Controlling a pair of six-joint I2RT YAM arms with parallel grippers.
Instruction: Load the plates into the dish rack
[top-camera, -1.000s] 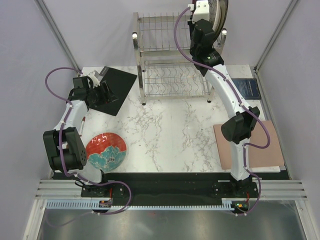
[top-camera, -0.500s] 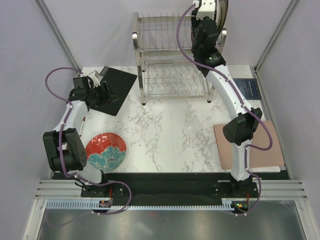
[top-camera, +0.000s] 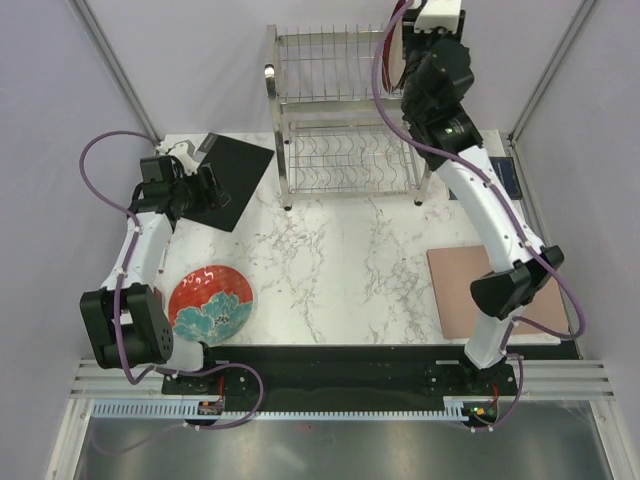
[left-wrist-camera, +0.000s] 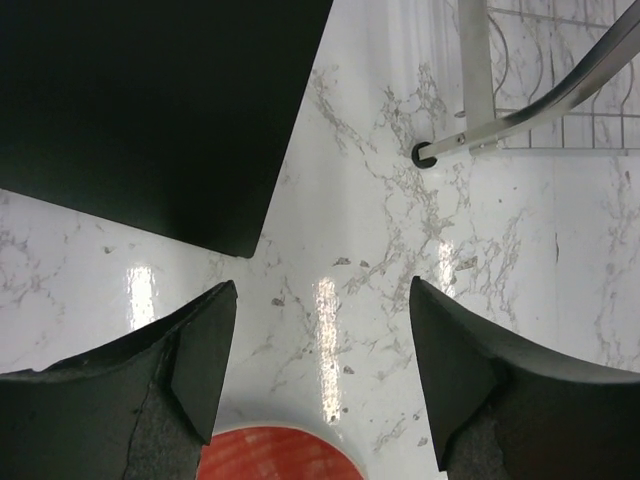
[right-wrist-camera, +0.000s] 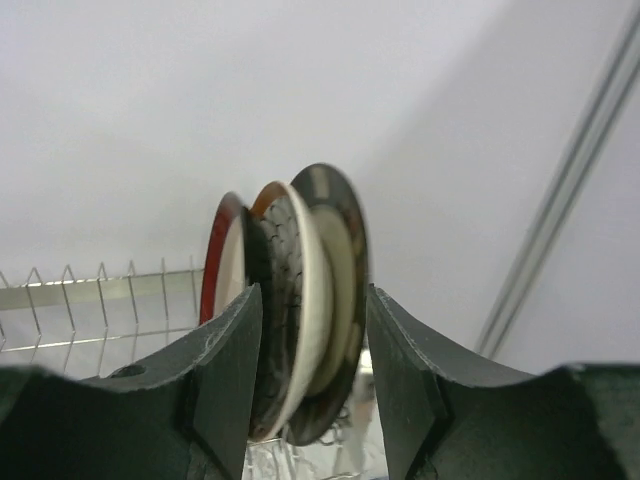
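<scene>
Right gripper (right-wrist-camera: 311, 300), jaws wide, faces three plates (right-wrist-camera: 310, 260) upright in the rack (top-camera: 340, 120). Left gripper (left-wrist-camera: 322, 290), jaws wide, above the counter (left-wrist-camera: 400, 230).

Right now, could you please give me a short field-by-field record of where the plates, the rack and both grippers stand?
racked plates: three, on edge at the right end of the dish rack: dark-red rim plate, brown plate, black-checked plate
plate on table: red plate, lying flat near the left arm's base
left gripper: open, empty, over the marble table between black mat and red plate
right gripper: open, facing the racked plates
left to load: one
</scene>
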